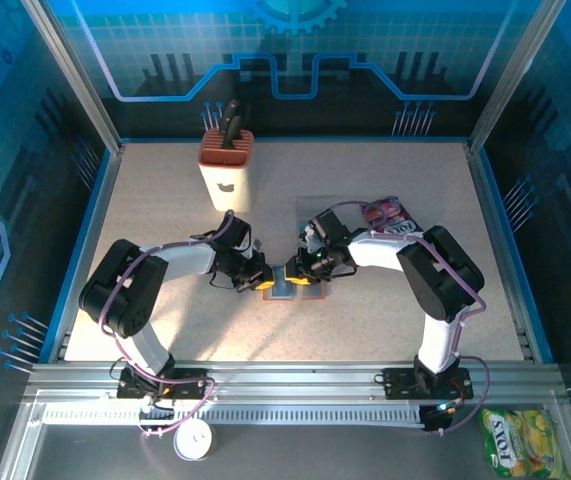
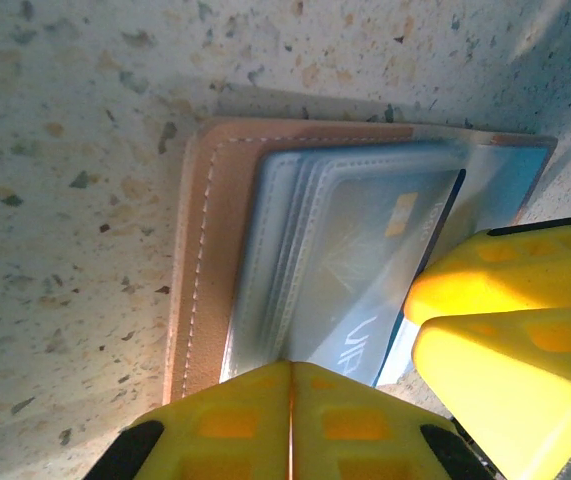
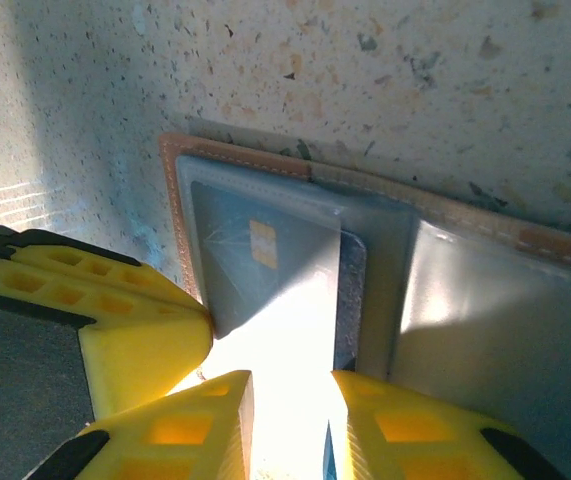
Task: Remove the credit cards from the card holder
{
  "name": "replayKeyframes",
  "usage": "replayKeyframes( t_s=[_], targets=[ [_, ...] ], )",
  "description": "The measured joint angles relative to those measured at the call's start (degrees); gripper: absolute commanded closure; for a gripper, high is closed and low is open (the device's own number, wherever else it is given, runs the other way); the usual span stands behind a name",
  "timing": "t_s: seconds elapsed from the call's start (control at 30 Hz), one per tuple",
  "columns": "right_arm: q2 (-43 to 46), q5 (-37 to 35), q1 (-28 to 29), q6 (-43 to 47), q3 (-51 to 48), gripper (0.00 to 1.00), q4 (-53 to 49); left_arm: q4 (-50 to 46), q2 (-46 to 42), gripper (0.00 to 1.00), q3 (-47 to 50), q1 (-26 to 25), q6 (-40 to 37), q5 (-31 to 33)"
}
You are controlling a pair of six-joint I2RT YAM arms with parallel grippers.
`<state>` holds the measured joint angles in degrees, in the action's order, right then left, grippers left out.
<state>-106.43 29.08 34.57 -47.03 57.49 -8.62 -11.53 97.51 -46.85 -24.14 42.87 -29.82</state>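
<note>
On the table (image 1: 145,230), frame centre, the open card holder (image 1: 289,291) lies between shut left jaws at its left edge and narrowly parted right jaws, toward which the top credit card's (image 3: 265,270) long edge faces; glare hides any grip.

fixed camera looks down on the table (image 1: 385,320) from behind; both wrist cameras face the card holder (image 2: 190,260) close-up, from opposite sides.

Left arm (image 1: 130,290) and right arm (image 1: 443,275): black joint housings, white link shells, a purple cable (image 1: 343,205) looped along each. Left claw (image 2: 290,420) and right claw (image 3: 290,405): yellow moulded fingers (image 2: 215,425) with rectangular recesses, black mounts.
</note>
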Motion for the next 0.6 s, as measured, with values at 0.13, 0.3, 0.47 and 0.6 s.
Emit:
replayKeyframes(
  t_s=[0.13, 0.3, 0.47, 0.6],
  targets=[
    [0.00, -1.05, 0.11, 1.46, 0.85, 0.71, -1.97, -0.28, 0.00, 0.91, -0.24, -0.02, 0.00, 0.04],
    [0.02, -2.97, 0.24, 3.21, 1.75, 0.71, -4.57, -0.83, 0.00, 0.91, -0.35, -0.02, -0.70, 0.48],
    [0.15, -3.63, 0.26, 4.00, 2.21, 0.71, -5.95, -1.46, 0.00, 0.90, -0.63, -0.02, -1.05, 0.61],
    [1.01, -4.55, 0.26, 4.33, 2.21, 0.70, -7.17, -2.38, 0.00, 0.91, -1.03, -0.02, -1.07, 0.72]
  ],
)
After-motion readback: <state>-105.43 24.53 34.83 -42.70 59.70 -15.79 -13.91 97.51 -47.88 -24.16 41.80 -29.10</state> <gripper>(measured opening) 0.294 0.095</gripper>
